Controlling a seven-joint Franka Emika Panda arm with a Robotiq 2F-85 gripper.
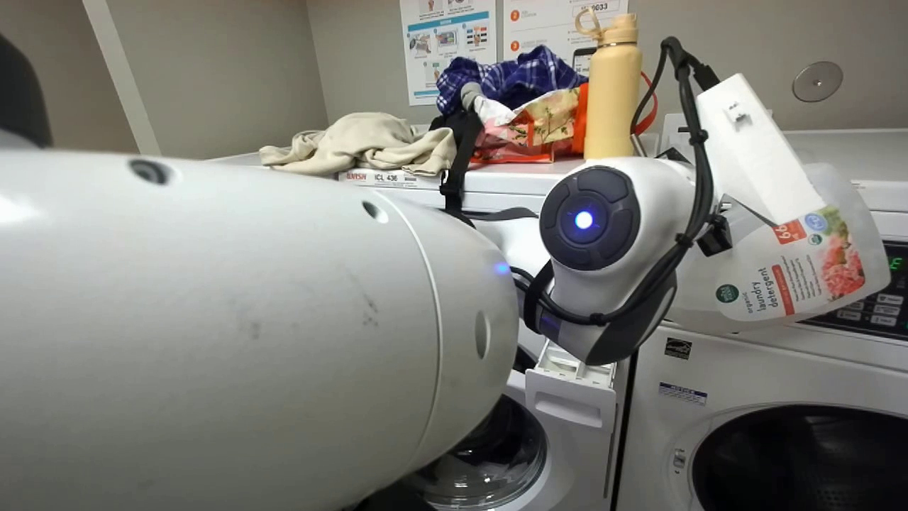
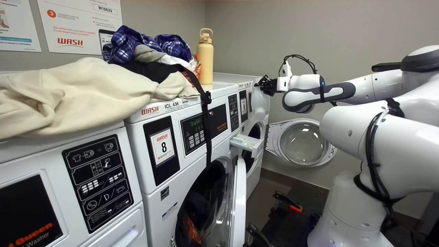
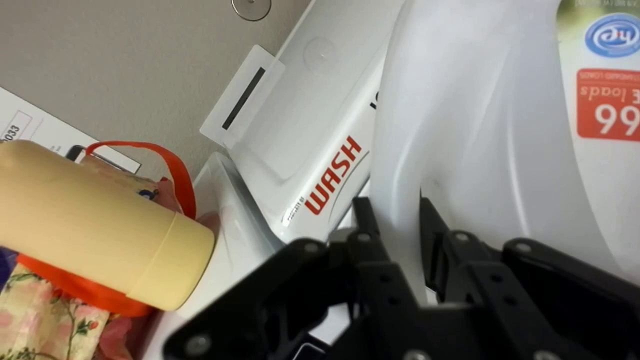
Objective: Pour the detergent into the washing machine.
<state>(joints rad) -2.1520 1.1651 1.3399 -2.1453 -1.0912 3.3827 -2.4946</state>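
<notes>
The detergent, a large translucent white jug with a green, blue and orange label, hangs tilted on its side in both exterior views (image 1: 752,284) (image 2: 261,104) and the wrist view (image 3: 500,125). My gripper (image 3: 395,215) has its black fingers around the jug's handle, one on each side. It also shows in an exterior view (image 2: 265,85). The jug is in the air before the far machine's panel; I cannot tell if its cap is on. The white washing machine (image 2: 192,163) with the "8" sign has its detergent drawer (image 2: 246,141) pulled out, left of the jug in an exterior view (image 1: 571,401).
The open porthole door (image 2: 241,202) sticks out below the drawer. The far machine's door (image 2: 301,144) also stands open. A yellow-orange bottle (image 1: 613,99), a beige cloth (image 1: 369,142) and a plaid bundle (image 1: 504,78) lie or stand on top. A black strap (image 2: 205,130) hangs down the front.
</notes>
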